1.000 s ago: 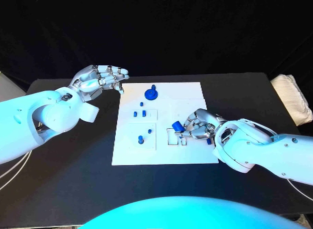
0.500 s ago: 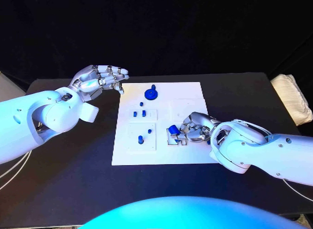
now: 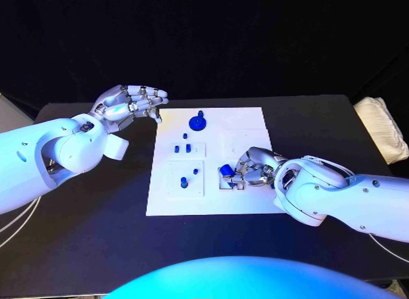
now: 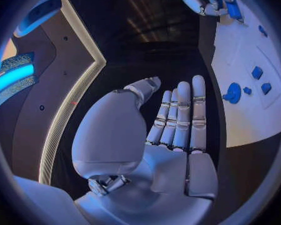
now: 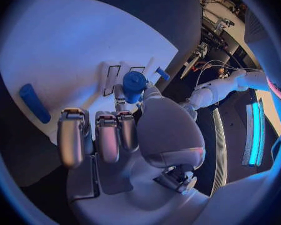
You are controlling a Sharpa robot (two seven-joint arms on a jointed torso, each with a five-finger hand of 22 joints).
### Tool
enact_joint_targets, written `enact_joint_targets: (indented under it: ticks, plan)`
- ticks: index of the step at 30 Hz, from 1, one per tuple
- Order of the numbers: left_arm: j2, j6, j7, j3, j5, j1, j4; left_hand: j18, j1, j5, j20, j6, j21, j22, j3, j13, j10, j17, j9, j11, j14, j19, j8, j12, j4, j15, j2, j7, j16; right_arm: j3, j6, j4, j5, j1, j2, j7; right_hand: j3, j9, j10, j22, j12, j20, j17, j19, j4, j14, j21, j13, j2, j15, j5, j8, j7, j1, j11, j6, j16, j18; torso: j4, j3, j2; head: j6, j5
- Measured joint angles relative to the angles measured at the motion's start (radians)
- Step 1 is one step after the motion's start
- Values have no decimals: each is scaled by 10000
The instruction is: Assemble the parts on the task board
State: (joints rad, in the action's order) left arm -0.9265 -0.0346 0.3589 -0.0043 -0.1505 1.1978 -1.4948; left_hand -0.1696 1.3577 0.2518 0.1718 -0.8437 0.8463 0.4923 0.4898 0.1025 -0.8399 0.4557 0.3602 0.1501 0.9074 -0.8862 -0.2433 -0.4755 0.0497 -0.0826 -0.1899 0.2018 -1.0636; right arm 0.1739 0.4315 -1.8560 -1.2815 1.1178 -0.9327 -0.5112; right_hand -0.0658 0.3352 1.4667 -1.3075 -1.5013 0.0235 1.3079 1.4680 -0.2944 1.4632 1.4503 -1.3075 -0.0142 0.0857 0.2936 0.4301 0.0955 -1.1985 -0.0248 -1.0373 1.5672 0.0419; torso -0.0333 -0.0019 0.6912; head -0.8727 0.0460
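The right robot hand (image 3: pixel 247 169) was at about 4 o'clock on the task board (image 3: pixel 249 121), fingers curled in and pinching a small blue part (image 3: pixel 226 169) just above the rectangular recesses near the board's middle. In the right wrist view the same part (image 5: pixel 134 80) sat at the fingertips (image 5: pixel 119 92), right over the outlined slots. The step in hand looked like seating this piece; the next move would probably call for a short, straight lowering with the part squared to its recess, since a tilt could jam it on the slot's edge.

The left robot hand (image 3: pixel 131 103) hung beyond the board's 10 o'clock corner, fingers loosely apart and holding nothing; the left wrist view showed its palm (image 4: pixel 172 135) bare.

Other parts stood on the board: a round knob (image 3: pixel 198 122) toward 12 o'clock, and small pegs (image 3: pixel 183 148) in the left column. These lay apart from the working hand. The dark surface (image 3: pixel 96 205) gave open room on all sides; a folded white cloth (image 3: pixel 384 128) lay at the 3 o'clock edge.
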Motion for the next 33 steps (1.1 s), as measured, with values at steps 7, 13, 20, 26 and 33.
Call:
enact_joint_targets:
  ticks: [7, 13, 20, 26, 33]
  plan:
    - [-21, 11, -22, 0, 0, 0, -6, 0, 0, 0, 0, 0, -39, 0, 0, -4, 0, 0, 0, 0, 0, 0, 0, 0, 0, 0, 0, 0, 0, 3, 26, 126, -79, -2, 118, -6, -311, 41, 2, 1, 0, 0, 2, 0, 5, -1, 0, 0, 72, 1, 9, 423, -77, 504, 2, -159, 0, 1, 11, 4, 5, 0, 30]
    - [-57, 13, -42, -1, 0, 1, -7, 0, 0, 0, 0, 0, -38, 0, 0, -10, 0, 1, 0, 0, 0, 0, 0, 0, 0, 0, 0, 0, 0, 5, 74, 232, -189, -5, 188, -15, -1031, 73, 21, 2, 262, 1, 1, 0, 6, -6, -162, 0, 264, 7, -560, 537, -554, 1319, -17, -585, 0, 2, 7, 11, 12, 0, 47]
    - [-58, 18, -50, -3, 0, 1, -5, 0, 0, 0, 0, 0, -38, -12, 29, -9, 37, 1, 0, 37, 0, 0, 0, 0, 29, 0, 0, 0, 0, 4, 51, 234, -278, -5, 207, -1, -1159, 55, 17, -6, 434, 1, 0, 0, 2, -21, -311, 1, 686, 23, -645, 539, -474, 1741, -20, -469, 0, 3, 2, 12, 6, 0, 23]
    - [-57, 21, -55, -3, -1, 1, 4, 0, -41, 0, 0, 0, -38, -12, -1, -8, 37, 1, 0, 37, 0, -1, 1, 0, 58, 0, 41, 0, 0, 3, 40, 187, -361, -5, 85, 25, -1159, 55, 16, -5, 549, 1, 0, -1, 2, -21, -366, 1, 787, 22, -678, 538, -456, 1840, -20, -415, 0, 4, 1, 17, -4, 0, -13]
    - [-56, 23, -62, -3, -1, 1, 14, 0, -41, 0, 0, 0, -38, -12, -1, -7, 37, 1, 0, 37, 0, 0, 1, 0, 58, 0, 41, 0, 0, 3, 92, 101, -443, -10, -51, 117, -935, 55, 16, -4, 549, 1, -1, 0, 31, -22, -407, 1, 753, 22, -696, 538, -456, 1611, -20, -416, 0, 7, 9, 17, -4, 0, -20]
